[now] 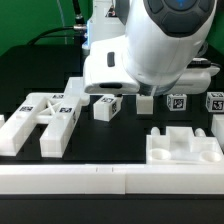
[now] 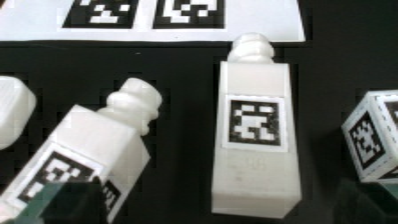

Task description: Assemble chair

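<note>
With our gripper (image 2: 217, 200) spread wide over the chair leg (image 2: 253, 120) lying on the table (image 2: 178, 70), we risk a finger clipping the neighbouring leg (image 2: 98, 140) just beside it on descent.

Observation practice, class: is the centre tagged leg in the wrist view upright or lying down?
Lying down: the leg rests lengthwise on the black table, tag facing up.
</note>
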